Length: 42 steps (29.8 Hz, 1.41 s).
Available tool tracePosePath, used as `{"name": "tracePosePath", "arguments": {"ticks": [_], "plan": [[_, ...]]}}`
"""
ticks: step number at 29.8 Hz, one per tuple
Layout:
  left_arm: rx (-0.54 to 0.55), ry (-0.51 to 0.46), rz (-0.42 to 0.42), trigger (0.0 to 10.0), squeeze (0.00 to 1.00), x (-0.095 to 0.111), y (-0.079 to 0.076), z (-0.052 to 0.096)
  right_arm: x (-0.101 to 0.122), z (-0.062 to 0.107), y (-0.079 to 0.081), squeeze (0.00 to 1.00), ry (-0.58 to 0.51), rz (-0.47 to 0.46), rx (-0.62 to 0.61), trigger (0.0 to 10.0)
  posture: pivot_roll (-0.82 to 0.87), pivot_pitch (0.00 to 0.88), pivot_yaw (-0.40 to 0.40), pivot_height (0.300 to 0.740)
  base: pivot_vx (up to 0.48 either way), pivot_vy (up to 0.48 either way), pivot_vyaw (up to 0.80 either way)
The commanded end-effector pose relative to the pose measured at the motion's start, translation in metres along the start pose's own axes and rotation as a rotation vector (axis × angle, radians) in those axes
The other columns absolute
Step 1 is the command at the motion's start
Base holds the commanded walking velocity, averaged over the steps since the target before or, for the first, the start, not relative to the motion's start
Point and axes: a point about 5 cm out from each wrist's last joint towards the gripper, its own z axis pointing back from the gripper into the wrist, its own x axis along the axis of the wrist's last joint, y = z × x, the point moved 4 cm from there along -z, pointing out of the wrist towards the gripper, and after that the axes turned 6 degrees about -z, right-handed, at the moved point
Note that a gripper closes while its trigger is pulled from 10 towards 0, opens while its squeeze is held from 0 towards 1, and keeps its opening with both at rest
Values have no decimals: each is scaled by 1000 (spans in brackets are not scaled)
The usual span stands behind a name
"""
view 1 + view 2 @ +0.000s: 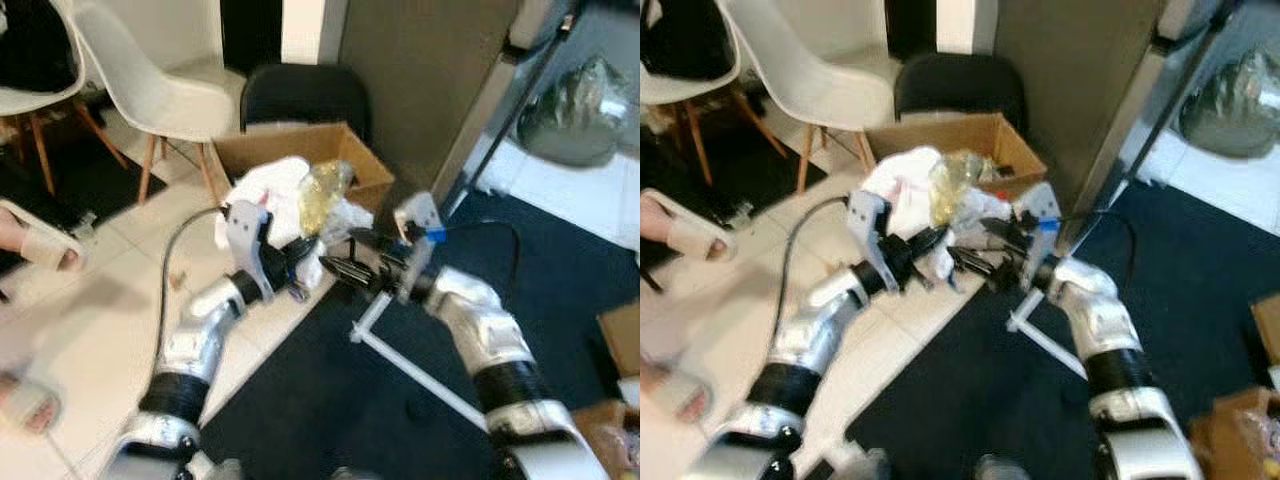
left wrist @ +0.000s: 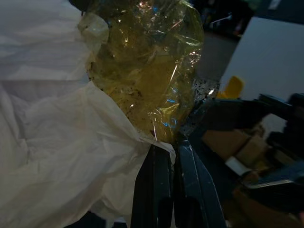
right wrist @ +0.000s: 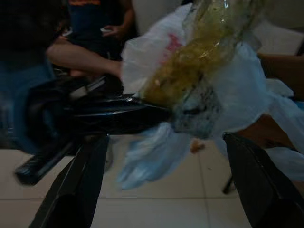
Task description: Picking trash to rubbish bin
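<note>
Above the floor, just before the cardboard box [image 1: 300,150], the left gripper [image 1: 300,268] pinches the bundle of white and yellowish plastic bags [image 2: 142,85] between its pressed-together fingers. Beside it, the right gripper [image 3: 161,156] has its fingers spread, the bags hanging beyond their tips. White chairs [image 1: 150,70] stand beyond the box.

Cardboard box [image 1: 365,165]: its inside was mostly hidden behind the white and yellow bundle of trash bags [image 1: 300,205].
White bag [image 2: 52,142]: cut off by the picture's edge in the left wrist view.
Person's feet [image 1: 35,250]: at the far left, blurred and cut by the edge.
Right gripper [image 3: 161,185]: its fingers ran off the edge, blurred.
Right-hand box [image 1: 622,340]: cropped, contents unclear.
</note>
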Motion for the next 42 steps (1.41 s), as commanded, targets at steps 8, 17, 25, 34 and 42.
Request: {"name": "tracePosePath", "arguments": {"ticks": [8, 17, 25, 34, 42], "plan": [[-19, 4, -3, 10000, 0, -1, -4, -2, 0, 5, -5, 0, 9, 0, -19, 10000, -44, 0, -63, 740, 480, 0, 0], [-14, 1, -5, 10000, 0, 0, -3, -2, 1, 5, -4, 0, 9, 3, -18, 10000, -42, 0, -65, 740, 480, 0, -381], [-6, -2, -7, 10000, 0, 0, -3, -2, 1, 6, -5, 0, 10, 8, -18, 10000, -45, 0, -64, 740, 480, 0, 0], [23, 4, -32, 10000, 0, 0, 1, -1, 2, 6, -3, 0, 16, 27, -7, 10000, -45, 0, -64, 740, 441, 0, 0], [141, 38, -37, 10000, 0, -4, 19, 4, 2, 6, 0, 0, 37, 60, 9, 10000, -39, 0, -61, 740, 203, 0, 0]]}}
